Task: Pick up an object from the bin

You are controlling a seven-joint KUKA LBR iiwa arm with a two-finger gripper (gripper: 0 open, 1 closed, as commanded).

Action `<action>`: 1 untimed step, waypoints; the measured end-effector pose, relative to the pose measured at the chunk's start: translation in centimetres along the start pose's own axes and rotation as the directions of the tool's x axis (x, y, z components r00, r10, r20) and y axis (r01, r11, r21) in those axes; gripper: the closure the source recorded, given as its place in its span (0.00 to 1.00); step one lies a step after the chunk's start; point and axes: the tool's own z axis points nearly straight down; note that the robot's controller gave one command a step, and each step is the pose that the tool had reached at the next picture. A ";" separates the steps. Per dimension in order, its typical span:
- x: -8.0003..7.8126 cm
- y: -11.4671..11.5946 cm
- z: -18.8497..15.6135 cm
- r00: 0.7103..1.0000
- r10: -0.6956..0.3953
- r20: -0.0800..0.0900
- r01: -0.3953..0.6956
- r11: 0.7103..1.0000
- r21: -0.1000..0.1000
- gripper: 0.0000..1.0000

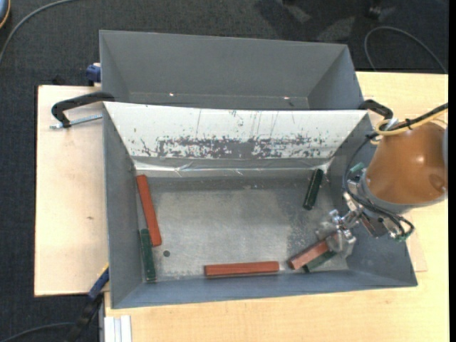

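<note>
In the bin [117, 212] at right, the gripper [340, 235] tilts over a slanted red bar [308, 256], whether open I cannot tell.

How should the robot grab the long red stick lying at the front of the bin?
Probably around the middle of the red stick, coming straight down from above. It lies flat on the bin floor, long and thin, so squeezing across its narrow width should fit. The front wall is close beside it, so that side looks tight.
</note>
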 end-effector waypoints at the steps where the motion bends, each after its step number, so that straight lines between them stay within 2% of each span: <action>1: -3.0 1.7 -14.5 0.998 -0.060 0.011 0.060 0.998 0.009 1.00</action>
